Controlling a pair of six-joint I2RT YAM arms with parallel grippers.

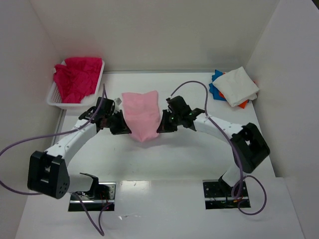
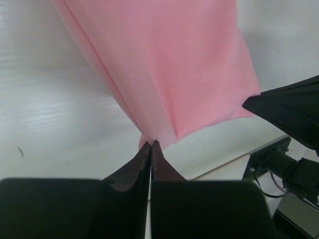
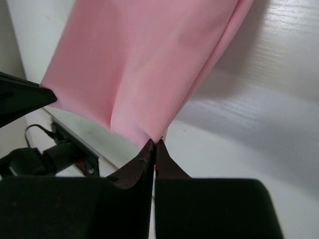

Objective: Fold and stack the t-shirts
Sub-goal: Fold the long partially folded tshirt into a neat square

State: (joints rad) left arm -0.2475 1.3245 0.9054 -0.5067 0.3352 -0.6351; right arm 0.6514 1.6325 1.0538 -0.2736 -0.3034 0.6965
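Left jaws are closed tight; a near corner of the light pink soft cotton t-shirt (image 2: 169, 64) is pinched at their tips. Right jaws are closed likewise on the opposite near corner. The shirt is spanned between both jaws above the white counter (image 1: 174, 159). Far beyond the left jaws, a crumpled magenta-red t-shirt (image 1: 75, 77) is heaped in a white plastic lattice basket (image 1: 67, 104). Well beyond the right jaws, a folded white t-shirt (image 1: 239, 85) is stacked on a blue t-shirt (image 1: 215, 90) and an orange t-shirt (image 1: 242, 104).

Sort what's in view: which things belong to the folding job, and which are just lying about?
Job: light pink t-shirt, pinched by left pincer and right pincer; crumpled magenta-red t-shirts; folded stack of white t-shirt, blue t-shirt, orange t-shirt.
Lying about: white lattice basket holding the magenta-red ones; table; purple cables.
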